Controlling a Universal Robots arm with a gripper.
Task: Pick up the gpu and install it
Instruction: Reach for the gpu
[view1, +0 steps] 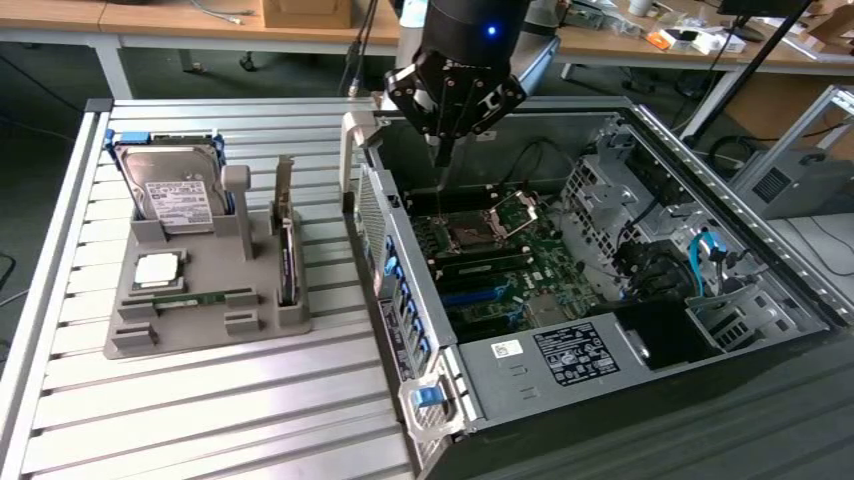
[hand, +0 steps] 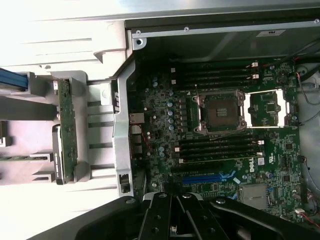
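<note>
The gpu stands on edge in a slot of the grey holder, its silver bracket pointing up, on the exterior view's left of the open computer case. In the wrist view the gpu is a thin green strip outside the case wall. My gripper hangs over the case's back corner, above the motherboard, and is shut with nothing in it. Its dark fingers meet over the board's memory slots. The gpu is apart from the gripper, toward the exterior view's left.
The holder also carries a silver hard drive, a processor chip and a green memory stick. All rests on a slatted metal table. Drive cages and cables crowd the case's far side.
</note>
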